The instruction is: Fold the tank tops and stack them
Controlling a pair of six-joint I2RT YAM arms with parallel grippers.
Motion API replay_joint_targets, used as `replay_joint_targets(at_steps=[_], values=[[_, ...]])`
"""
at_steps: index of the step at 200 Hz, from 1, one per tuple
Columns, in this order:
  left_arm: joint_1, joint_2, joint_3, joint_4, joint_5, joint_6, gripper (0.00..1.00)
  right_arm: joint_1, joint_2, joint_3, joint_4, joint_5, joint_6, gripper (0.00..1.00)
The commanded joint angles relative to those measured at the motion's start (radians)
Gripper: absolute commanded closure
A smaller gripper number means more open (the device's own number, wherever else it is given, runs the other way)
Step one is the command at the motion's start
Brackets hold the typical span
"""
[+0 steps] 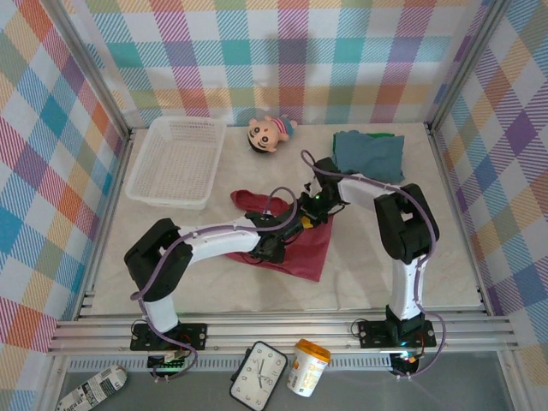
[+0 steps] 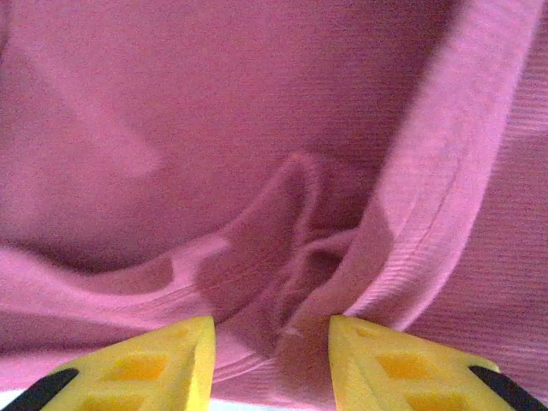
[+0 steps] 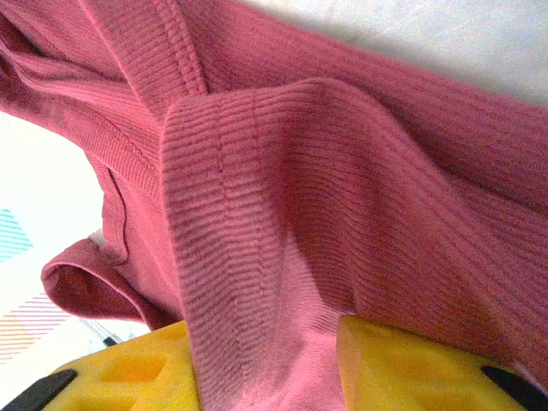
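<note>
One pale tabletop (image 1: 360,278) carries the dark red ribbed cloth tank top (image 1: 301,255) at its middle. The left pincer (image 2: 272,364) is part open around a bunched fold and the right pincer (image 3: 265,368) is part open at a raised fold. Best to pull both ends level and taut, then fold cleanly.

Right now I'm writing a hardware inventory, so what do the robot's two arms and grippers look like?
Both the left arm and right arm have white links, black joints and a grey-purple cable looped alongside, on black base plates. The left gripper and right gripper carry yellow fingers with triangular cut-outs and black trim.
</note>
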State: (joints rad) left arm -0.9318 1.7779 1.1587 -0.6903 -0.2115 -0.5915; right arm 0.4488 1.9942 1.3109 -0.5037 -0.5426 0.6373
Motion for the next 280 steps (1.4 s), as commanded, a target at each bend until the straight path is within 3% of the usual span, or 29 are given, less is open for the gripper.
replay_joint_targets(at_steps=[1,48,84,114,146,189,238,280], values=[[0.026,-0.052,-0.022,-0.034,-0.047,-0.043,0.63,0.022,0.026,0.047,0.064,-0.068,0.048,0.58],[0.039,-0.009,-0.021,-0.066,-0.038,-0.045,0.63,0.042,0.066,0.078,0.115,-0.091,0.093,0.58],[-0.004,-0.067,0.029,-0.097,-0.084,-0.028,0.55,0.009,-0.01,0.073,0.082,-0.07,0.01,0.56],[-0.096,-0.078,0.122,-0.105,-0.132,-0.013,0.49,-0.073,-0.157,0.007,-0.045,0.055,-0.139,0.51],[-0.189,-0.031,0.179,0.02,-0.088,0.016,0.46,-0.153,-0.247,-0.06,-0.204,0.227,-0.339,0.46],[-0.28,0.146,0.286,0.113,0.022,0.062,0.46,-0.226,-0.27,-0.17,-0.154,0.19,-0.404,0.45],[-0.289,0.285,0.346,0.075,0.052,0.069,0.48,-0.226,-0.161,-0.163,-0.055,0.108,-0.366,0.48],[-0.29,0.353,0.357,-0.021,0.033,0.066,0.58,-0.228,-0.105,-0.142,-0.043,0.083,-0.373,0.62]])
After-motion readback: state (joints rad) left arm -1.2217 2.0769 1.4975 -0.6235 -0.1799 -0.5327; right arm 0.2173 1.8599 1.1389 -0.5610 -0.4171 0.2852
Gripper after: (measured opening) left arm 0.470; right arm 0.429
